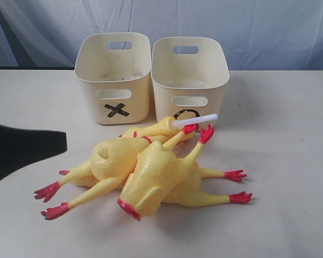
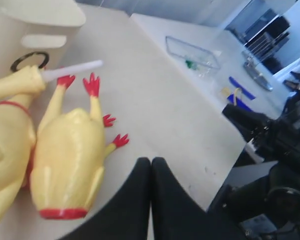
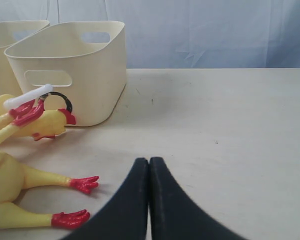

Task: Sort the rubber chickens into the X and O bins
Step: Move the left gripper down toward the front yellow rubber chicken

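The rubber chickens (image 1: 150, 172) lie heaped on the desk (image 1: 279, 161) just before the X bin (image 1: 88, 70) and O bin (image 1: 215, 75). Both arms' jaws are together, empty (neither touches a bird); one should part wide, then take the topmost chicken's body.

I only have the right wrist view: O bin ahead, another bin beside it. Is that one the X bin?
Observer: Yes, it's the X bin; the exterior view shows a black X on its front, left of the O bin.
Operator: Anything in either bin?
Observer: Both look empty; the chickens lie in one pile in front of them.
Operator: And the other arm?
Observer: The left gripper is left of the pile, not touching it, fingers shut on nothing.
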`<action>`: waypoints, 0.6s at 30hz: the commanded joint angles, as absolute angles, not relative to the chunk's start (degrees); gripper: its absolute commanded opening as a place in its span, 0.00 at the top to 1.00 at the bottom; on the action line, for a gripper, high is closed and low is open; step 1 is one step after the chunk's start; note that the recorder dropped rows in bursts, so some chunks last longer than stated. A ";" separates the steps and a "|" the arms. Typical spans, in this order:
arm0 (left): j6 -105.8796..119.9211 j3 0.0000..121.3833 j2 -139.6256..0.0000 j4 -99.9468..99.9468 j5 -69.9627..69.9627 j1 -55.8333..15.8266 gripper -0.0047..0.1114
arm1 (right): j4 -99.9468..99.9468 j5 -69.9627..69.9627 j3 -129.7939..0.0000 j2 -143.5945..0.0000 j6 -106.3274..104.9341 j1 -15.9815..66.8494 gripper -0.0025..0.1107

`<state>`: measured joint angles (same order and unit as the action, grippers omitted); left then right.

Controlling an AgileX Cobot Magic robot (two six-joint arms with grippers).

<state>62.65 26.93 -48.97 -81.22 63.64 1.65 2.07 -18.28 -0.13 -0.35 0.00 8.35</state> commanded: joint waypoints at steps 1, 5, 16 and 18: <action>55.67 29.07 -49.05 -69.76 62.92 1.43 0.96 | 2.04 -17.85 0.00 0.00 0.00 8.04 0.99; 50.73 30.66 -48.91 -63.05 62.92 1.43 0.96 | 2.04 -17.85 0.00 0.00 0.00 8.04 0.99; 37.95 32.79 -48.58 -50.81 65.62 -3.19 0.96 | 2.04 -17.85 0.00 0.00 0.00 8.04 0.99; 36.24 32.79 -48.22 -49.94 65.49 -5.90 0.96 | 2.04 -17.85 0.00 0.00 0.00 8.04 0.99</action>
<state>39.07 32.31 -48.97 -51.41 64.83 -2.56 2.07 -18.28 -0.13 -0.35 0.00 8.35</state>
